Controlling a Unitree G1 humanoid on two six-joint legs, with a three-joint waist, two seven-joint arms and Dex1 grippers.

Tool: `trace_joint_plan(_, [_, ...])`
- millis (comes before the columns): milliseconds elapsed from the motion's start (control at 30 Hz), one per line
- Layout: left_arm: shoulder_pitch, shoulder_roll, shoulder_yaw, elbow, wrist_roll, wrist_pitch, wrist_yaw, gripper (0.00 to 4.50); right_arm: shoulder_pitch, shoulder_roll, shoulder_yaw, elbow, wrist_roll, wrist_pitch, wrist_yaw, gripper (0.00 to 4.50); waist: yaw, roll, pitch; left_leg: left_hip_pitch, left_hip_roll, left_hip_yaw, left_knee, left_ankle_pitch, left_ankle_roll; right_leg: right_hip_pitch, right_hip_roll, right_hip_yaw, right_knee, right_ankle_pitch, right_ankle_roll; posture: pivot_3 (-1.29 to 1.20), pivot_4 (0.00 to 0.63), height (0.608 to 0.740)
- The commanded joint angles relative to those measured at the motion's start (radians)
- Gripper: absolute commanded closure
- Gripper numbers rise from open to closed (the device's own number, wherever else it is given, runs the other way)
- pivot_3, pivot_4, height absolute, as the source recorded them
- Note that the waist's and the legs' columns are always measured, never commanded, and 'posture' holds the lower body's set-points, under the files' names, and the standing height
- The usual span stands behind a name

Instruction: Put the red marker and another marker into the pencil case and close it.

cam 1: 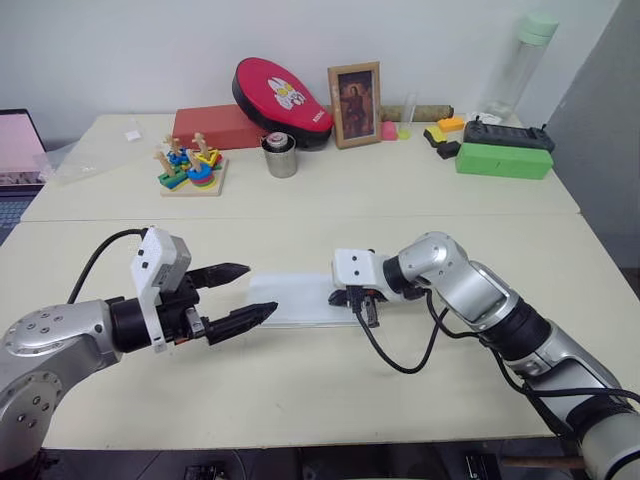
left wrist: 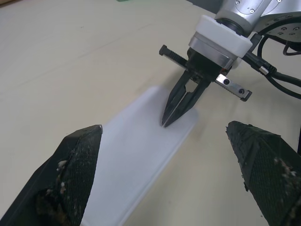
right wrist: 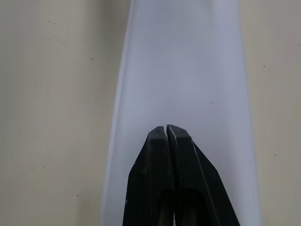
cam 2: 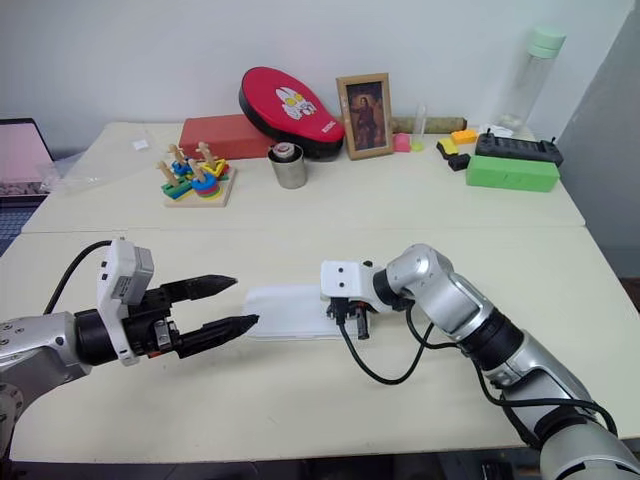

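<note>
Table, pale cream, made of two tops pushed together with a seam running across, stands against a white wall. At the far left edge sits an open laptop with a pink screen.

Along the back of the table, from left to right: a clear plastic bag, a wooden stacking toy with coloured pieces on pegs, a flat red box, a red oval pad leaning on it, a small metal cup, a framed picture standing upright, a green box with a black tray just behind it, and a tall clear bottle with a pale green cap. What the cup holds cannot be made out.

The case lies flat on the near table, midway between the two arms, with its lid down (a plain white slab with rounded corners). With the lid down, its contents cannot be seen.

The right gripper points down at the case's right end, fingers clenched together with nothing between them, tip at or just above the lid; contact cannot be told. The left gripper hovers just beside the case's left end, fingers spread wide and empty, pointing toward the case.
</note>
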Motion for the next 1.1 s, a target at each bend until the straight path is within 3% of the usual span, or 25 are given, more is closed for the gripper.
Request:
trace_joint_plan(33, [-0.04,-0.011,0.006,0.031,0.039,-0.029,0.071,0.0,0.024,0.005,-0.079,-0.001,0.062,0.02,0.009,4.47,0.001,0.0,0.0,0.0,0.0,0.0,0.0,0.0,0.0,0.0,0.0,0.0,0.0,0.0,0.0,0.0,0.15,0.74])
trace_joint_plan(200, [-0.134,-0.067,-0.025,0.171,0.157,-0.041,0.242,0.0,0.021,0.055,-0.353,0.026,0.201,-0.016,-0.105,4.47,0.005,0.001,0.001,-0.002,0.0,0.0,0.0,0.0,0.0,-0.001,0.0,0.0,0.0,0.0,0.0,0.0,0.15,0.74])
trace_joint_plan(300, [-0.182,-0.093,-0.01,0.25,0.204,-0.049,0.303,0.0,-0.003,0.053,-0.464,0.133,0.201,0.005,-0.207,3.92,0.005,0.001,0.001,-0.003,0.0,0.0,0.0,0.0,0.0,-0.002,0.0,0.0,0.0,0.0,0.0,0.0,0.15,0.74])
trace_joint_plan(433, [-0.191,-0.082,-0.018,0.355,0.299,-0.103,0.312,0.0,0.046,-0.056,-0.516,0.136,0.246,0.027,-0.126,2.94,0.013,0.0,0.0,-0.003,0.0,0.0,-0.001,0.0,0.0,-0.002,0.0,0.0,-0.002,0.0,0.0,0.0,0.15,0.74])
trace_joint_plan(600, [-0.162,-0.029,-0.013,0.456,0.368,-0.164,0.234,0.0,0.065,-0.157,-0.564,0.183,0.242,0.024,-0.135,1.7,0.003,0.001,0.001,-0.011,0.0,0.001,-0.002,0.0,0.0,-0.012,0.0,0.001,0.0,0.0,-0.001,0.0,0.15,0.74])
trace_joint_plan(800, [-0.17,0.022,-0.018,0.535,0.393,-0.19,0.139,0.0,0.131,-0.189,-0.574,0.111,0.268,0.059,-0.133,0.17,0.001,0.001,0.001,-0.011,0.0,0.001,-0.002,0.0,0.0,-0.012,0.0,0.001,0.0,0.0,-0.001,0.0,0.15,0.74])
trace_joint_plan(1100, [-0.174,0.029,-0.002,0.554,0.413,-0.192,0.112,0.0,0.168,-0.199,-0.564,0.041,0.294,0.088,-0.126,0.04,0.002,0.001,0.001,-0.012,0.0,0.001,-0.001,0.0,0.0,-0.012,0.0,0.0,0.0,0.0,-0.001,0.0,0.15,0.74])
